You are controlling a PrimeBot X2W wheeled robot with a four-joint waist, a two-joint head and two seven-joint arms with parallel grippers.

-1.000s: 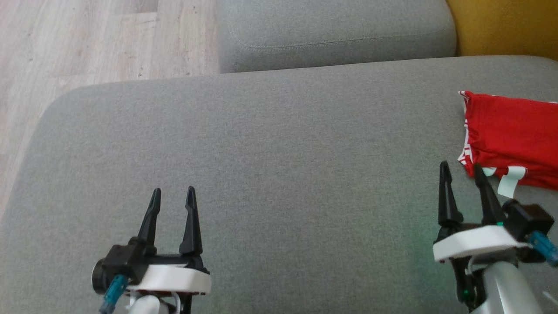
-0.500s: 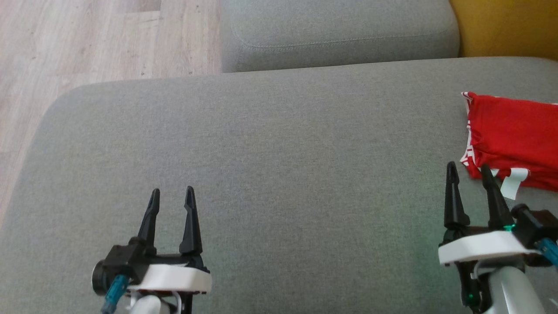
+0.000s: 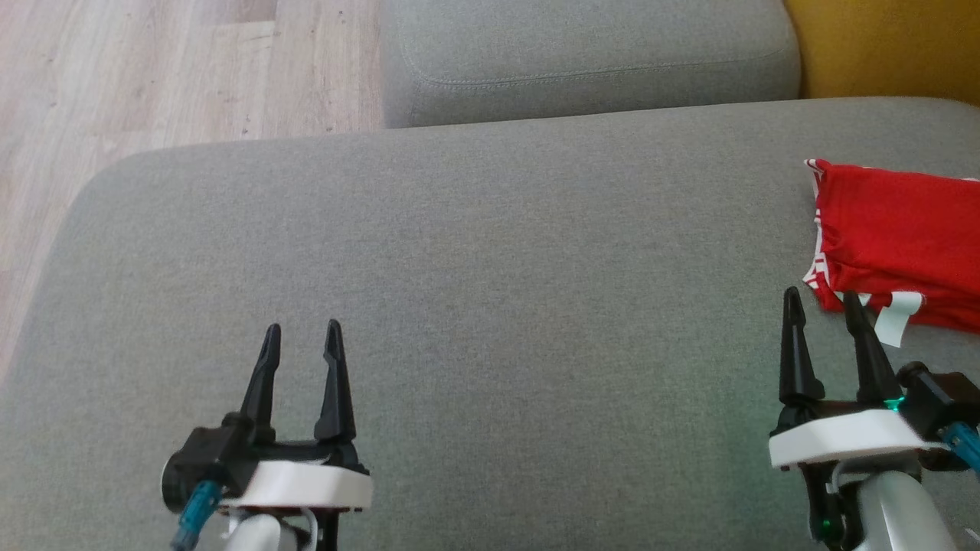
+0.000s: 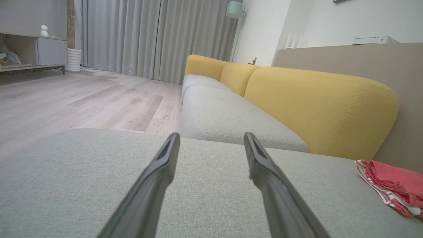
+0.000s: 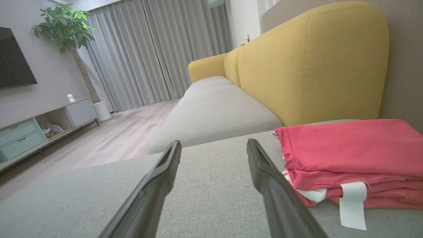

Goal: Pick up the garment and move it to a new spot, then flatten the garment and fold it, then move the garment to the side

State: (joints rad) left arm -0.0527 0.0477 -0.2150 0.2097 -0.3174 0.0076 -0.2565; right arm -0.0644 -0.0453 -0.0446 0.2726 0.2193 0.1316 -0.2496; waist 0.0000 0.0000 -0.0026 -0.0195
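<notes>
The left tool (image 3: 303, 326) and right tool (image 3: 821, 294) share tapered black fingers (image 3: 335, 386), white collars (image 3: 302, 484), teal cables (image 3: 197, 509).

Long sofa w/ grey woven-fabric seat cushions (image 3: 490, 229) and rounded mustard-yellow fabric backrests (image 4: 317, 109), set against a beige panel wall (image 4: 347, 58). Beside it is a pale wood-plank floor (image 3: 153, 69), w/ a few darker boards. At far end of room, grey pleated curtains (image 4: 148, 36) reach down to floor. Opp. side: low cabinet w/ pale green drawers (image 5: 19, 138), dark flat TV screen (image 5: 13, 66) on grey wall above, leafy green tree (image 5: 62, 26) in white ribbed pot (image 5: 100, 110). Mint-green lamp shade (image 4: 234, 8) near the white wall corner. Light is soft, even.
</notes>
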